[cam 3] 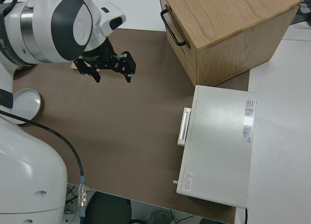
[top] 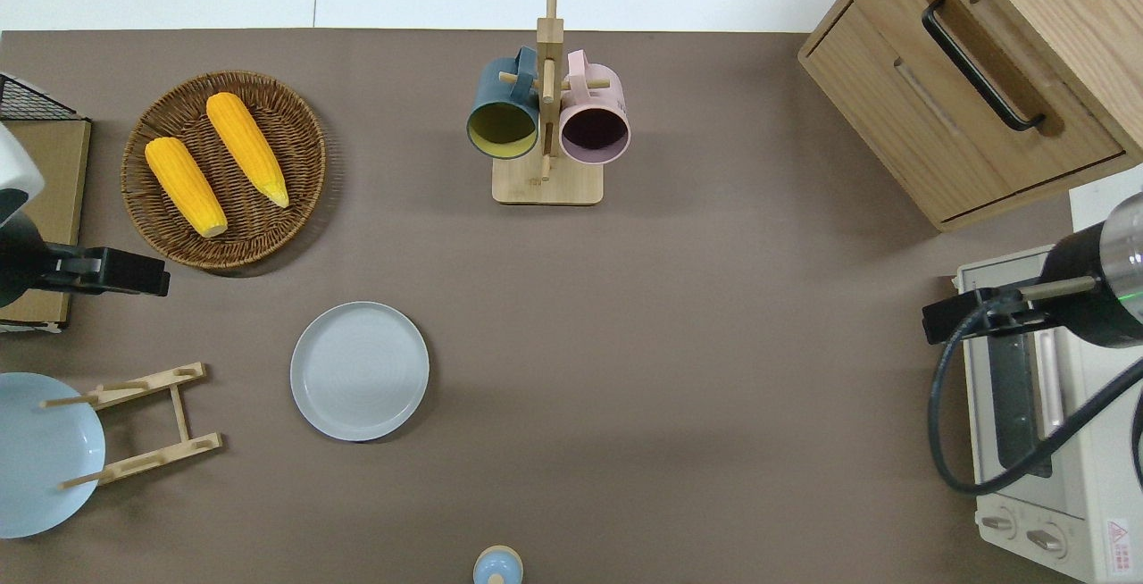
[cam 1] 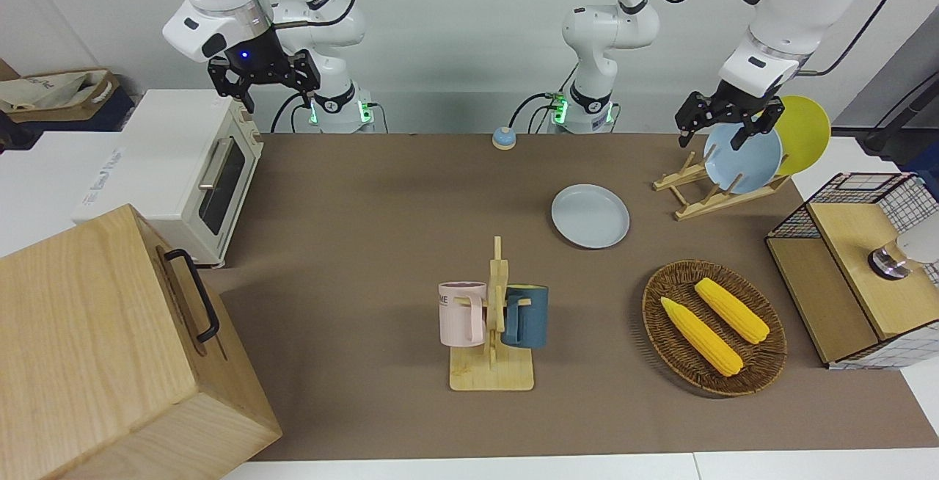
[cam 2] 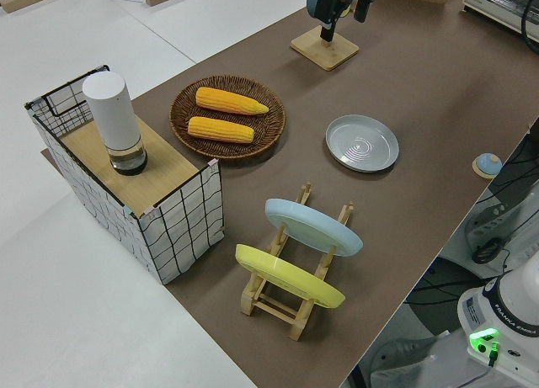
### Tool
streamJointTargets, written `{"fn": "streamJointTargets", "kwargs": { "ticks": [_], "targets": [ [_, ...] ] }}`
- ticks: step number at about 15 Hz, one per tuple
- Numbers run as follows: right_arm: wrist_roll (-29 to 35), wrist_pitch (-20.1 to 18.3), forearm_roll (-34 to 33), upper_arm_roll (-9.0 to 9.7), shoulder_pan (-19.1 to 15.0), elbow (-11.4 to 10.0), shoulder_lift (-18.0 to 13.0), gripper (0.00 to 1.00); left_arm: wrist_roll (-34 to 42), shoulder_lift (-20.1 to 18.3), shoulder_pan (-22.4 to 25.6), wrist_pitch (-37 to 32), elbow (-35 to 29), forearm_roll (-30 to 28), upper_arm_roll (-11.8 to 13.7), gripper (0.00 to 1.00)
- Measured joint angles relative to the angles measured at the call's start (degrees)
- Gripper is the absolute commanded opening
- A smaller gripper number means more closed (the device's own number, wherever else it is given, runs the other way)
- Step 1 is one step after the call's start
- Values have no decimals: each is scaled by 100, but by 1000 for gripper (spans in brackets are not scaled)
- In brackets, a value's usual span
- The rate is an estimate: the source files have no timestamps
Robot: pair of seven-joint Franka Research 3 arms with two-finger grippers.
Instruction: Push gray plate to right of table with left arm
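Note:
The gray plate (cam 1: 590, 216) lies flat on the brown table (cam 1: 367, 245), nearer the left arm's end; it also shows in the overhead view (top: 359, 383) and the left side view (cam 2: 362, 142). My left gripper (cam 1: 715, 133) is open and empty, up in the air. In the overhead view it (top: 125, 271) is over the table's edge between the wicker basket and the plate rack, well apart from the gray plate. My right gripper (cam 1: 275, 95) is open and empty, and its arm is parked.
A wooden rack (cam 1: 704, 194) holds a sky-blue plate (cam 1: 744, 157) and a yellow plate (cam 1: 807, 131). A wicker basket (cam 1: 660, 318) holds two corn cobs. A mug stand (cam 1: 493, 370), a wire-sided box (cam 1: 851, 289), a toaster oven (cam 1: 183, 172), a wooden cabinet (cam 1: 103, 348) and a small blue bell (cam 1: 503, 138) are also here.

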Motion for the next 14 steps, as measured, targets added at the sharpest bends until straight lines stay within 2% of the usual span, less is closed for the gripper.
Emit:
{"fn": "streamJointTargets", "kwargs": {
  "ticks": [14],
  "targets": [
    [0,0,0,0,0,0,0,983,0,0,-3,-25,0,0,-155,993]
  ]
}}
